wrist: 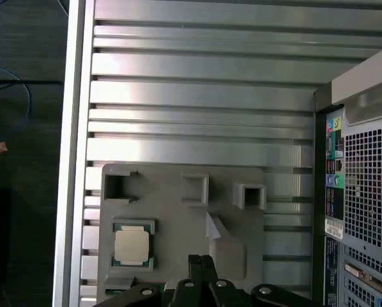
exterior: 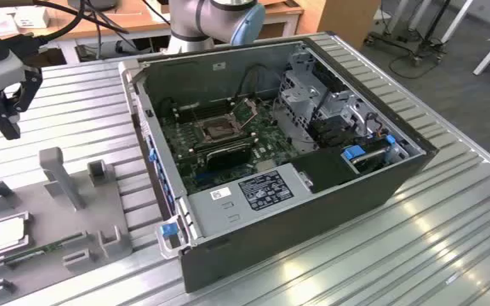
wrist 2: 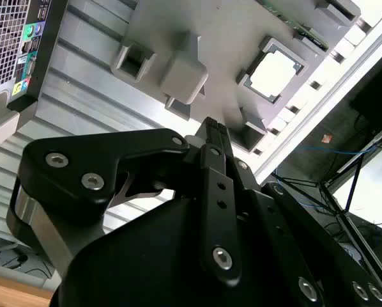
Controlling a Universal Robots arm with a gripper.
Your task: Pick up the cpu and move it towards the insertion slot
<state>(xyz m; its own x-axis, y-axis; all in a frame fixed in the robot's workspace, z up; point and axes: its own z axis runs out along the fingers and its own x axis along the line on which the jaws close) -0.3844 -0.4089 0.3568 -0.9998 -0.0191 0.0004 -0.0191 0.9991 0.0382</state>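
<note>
The black two-fingered gripper, tips pressed together and empty, hovers above the grey plastic fixture plate, near the small silvery square cpu.

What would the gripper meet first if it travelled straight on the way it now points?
Probably the grey fixture plate, close beside its upright post, not the cpu; the gripper hangs above, so depth is uncertain.

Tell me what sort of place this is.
Probably a robotics lab workcell for computer assembly: an open computer case lies on a slatted aluminium table, a grey fixture tray beside it holds the cpu, and a wooden desk stands behind.
</note>
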